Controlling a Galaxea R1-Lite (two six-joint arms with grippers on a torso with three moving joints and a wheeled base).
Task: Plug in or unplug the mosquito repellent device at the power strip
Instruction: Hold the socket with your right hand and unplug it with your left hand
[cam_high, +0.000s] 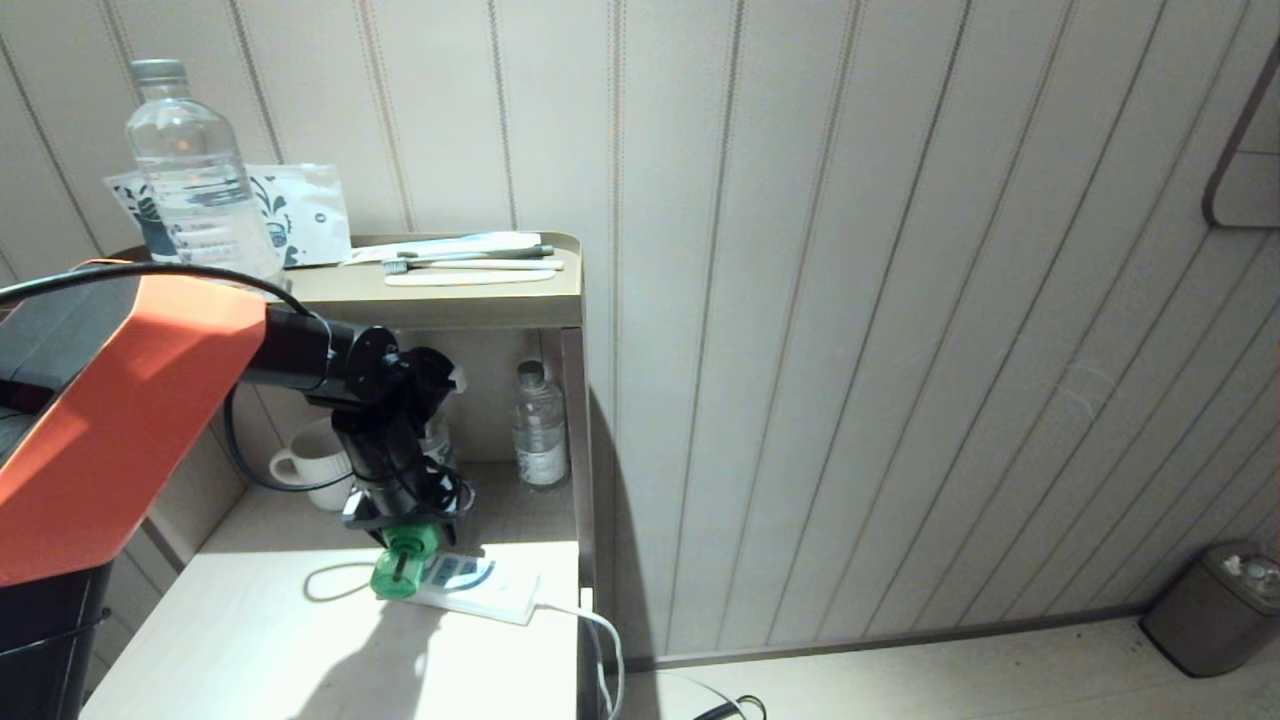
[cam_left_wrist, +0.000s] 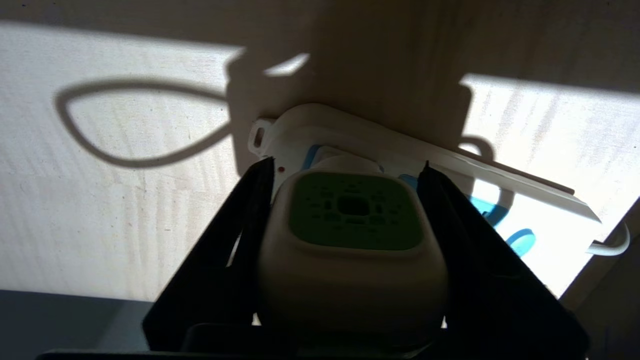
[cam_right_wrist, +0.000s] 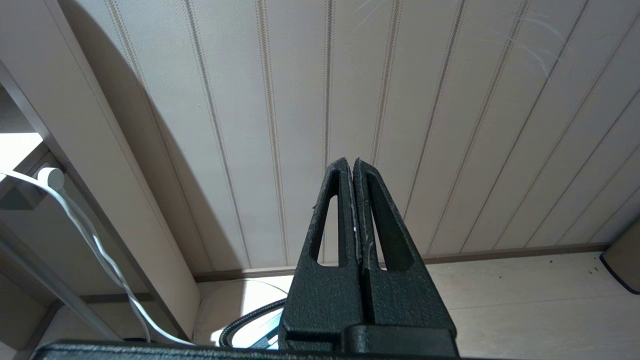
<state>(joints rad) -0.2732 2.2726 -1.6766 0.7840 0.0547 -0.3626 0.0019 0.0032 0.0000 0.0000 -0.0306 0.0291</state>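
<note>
Left fingers (cam_left_wrist: 345, 167) grip mosquito repellent device (cam_left_wrist: 352, 240) | power strip (cam_left_wrist: 450, 165) beneath; no legible writing

Right hand (cam_right_wrist: 353, 162): fingers pressed together, no gap, nothing btwn them. Beyond the tips: panelled wall (cam_right_wrist: 400, 100) w/ vertical grooves, baseboard below it, pale floor (cam_right_wrist: 525, 300). Off to one side of hand, a white cord (cam_right_wrist: 95, 240) hangs down past a furniture edge.

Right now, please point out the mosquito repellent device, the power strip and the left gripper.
mosquito repellent device (cam_left_wrist: 354, 215): left wrist view, on its green cap face.
power strip (cam_high: 490, 592): head view, on its white top.
left gripper (cam_left_wrist: 345, 167): left wrist view, midway between its fingertips.
</note>
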